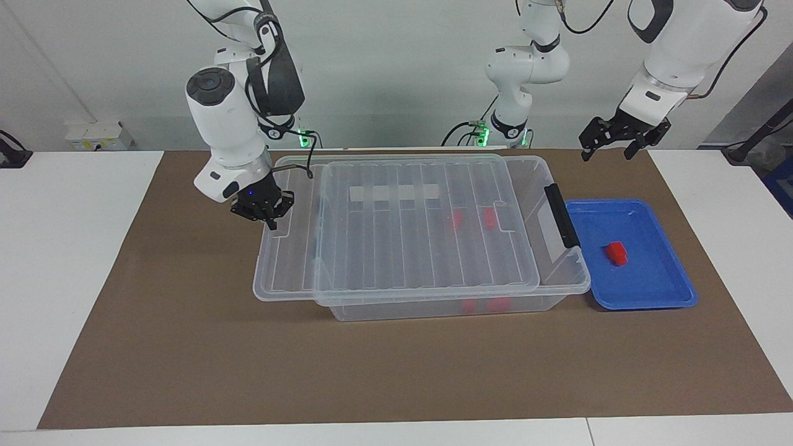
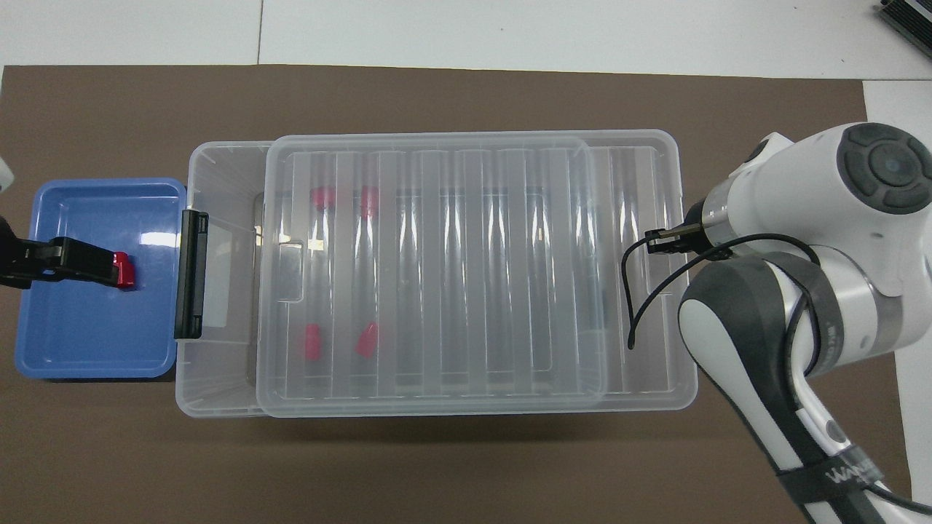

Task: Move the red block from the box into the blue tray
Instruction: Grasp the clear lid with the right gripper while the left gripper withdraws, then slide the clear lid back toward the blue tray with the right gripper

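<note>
One red block (image 1: 616, 253) (image 2: 125, 269) lies in the blue tray (image 1: 650, 279) (image 2: 87, 342), which stands at the box's handle end. The clear box (image 1: 557, 291) (image 2: 218, 160) holds several more red blocks (image 1: 456, 218) (image 2: 312, 342), seen through its ribbed lid (image 1: 421, 235) (image 2: 437, 276). The lid covers most of the box and leaves a strip open beside the black handle (image 1: 561, 215) (image 2: 191, 274). My right gripper (image 1: 263, 210) is shut on the lid's end edge at the right arm's end; the arm hides it in the overhead view. My left gripper (image 1: 607, 152) (image 2: 102, 266) hangs open and empty over the tray.
Box and tray rest on a brown mat (image 1: 396, 371) (image 2: 466, 466) laid over the white table (image 1: 62, 279). The lid overhangs the box toward the right arm's end. Bare mat stretches from the box toward the table's edge away from the robots.
</note>
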Robot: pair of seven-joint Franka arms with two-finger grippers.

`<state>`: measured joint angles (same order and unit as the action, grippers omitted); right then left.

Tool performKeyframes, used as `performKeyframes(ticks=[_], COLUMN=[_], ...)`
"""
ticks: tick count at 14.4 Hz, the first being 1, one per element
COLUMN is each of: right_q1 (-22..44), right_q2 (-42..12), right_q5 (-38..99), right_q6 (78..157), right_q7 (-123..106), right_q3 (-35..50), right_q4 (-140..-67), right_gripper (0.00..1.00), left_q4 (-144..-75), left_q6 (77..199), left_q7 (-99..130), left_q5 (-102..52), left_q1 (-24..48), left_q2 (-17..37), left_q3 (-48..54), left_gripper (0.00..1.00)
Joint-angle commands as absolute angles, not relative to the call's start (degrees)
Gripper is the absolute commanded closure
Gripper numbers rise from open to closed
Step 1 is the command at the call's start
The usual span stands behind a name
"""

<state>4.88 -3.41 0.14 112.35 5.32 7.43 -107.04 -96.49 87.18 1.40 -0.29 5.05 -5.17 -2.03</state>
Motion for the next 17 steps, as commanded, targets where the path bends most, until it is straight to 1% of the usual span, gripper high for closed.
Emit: performKeyframes(ticks=[1, 3, 6, 7, 9, 11, 13, 17], right_q1=[5.8, 6.6, 4.3, 2.9, 0.4, -0.8, -0.9, -0.4], right_q2=[-2.5, -2.5, -2.8, -2.8, -2.6, -1.9, -1.7, -1.7], right_q5=[1.3, 1.3, 0.2, 0.1, 0.1, 0.2, 0.2, 0.4], right_q6=[112.4, 112.0, 110.8, 110.8, 111.4, 112.3, 113.9, 114.2], right_q7=[6.5, 6.7, 6.2, 5.9, 3.7, 2.1, 1.8, 1.8], right_q3=[7.7, 7.7, 7.4, 7.4, 7.4, 7.4, 7.4, 7.5], right_q4=[-107.7, -107.3, -104.2, -104.3, -105.0, -107.7, -109.3, -110.7], right_gripper=[1.0, 1.0, 1.0, 1.0, 1.0, 1.0, 1.0, 1.0], left_q4=[-96.7, -96.7, -96.7, -96.7, -96.7, -96.7, -96.7, -96.7], left_q6=[86.3, 86.3, 86.3, 86.3, 86.3, 86.3, 86.3, 86.3], left_q7=[2.0, 2.0, 2.0, 2.0, 2.0, 2.0, 2.0, 2.0], left_q5=[-1.1, -1.1, -1.1, -1.1, -1.1, -1.1, -1.1, -1.1], left_q1=[4.9, 4.8, 4.8, 4.8, 4.8, 4.8, 4.8, 4.8], left_q2=[-5.7, -5.7, -5.7, -5.7, -5.7, -5.7, -5.7, -5.7], left_q3=[-2.5, -2.5, -2.5, -2.5, -2.5, -2.5, -2.5, -2.5], left_gripper=[0.0, 0.0, 0.0, 0.0, 0.0, 0.0, 0.0, 0.0])
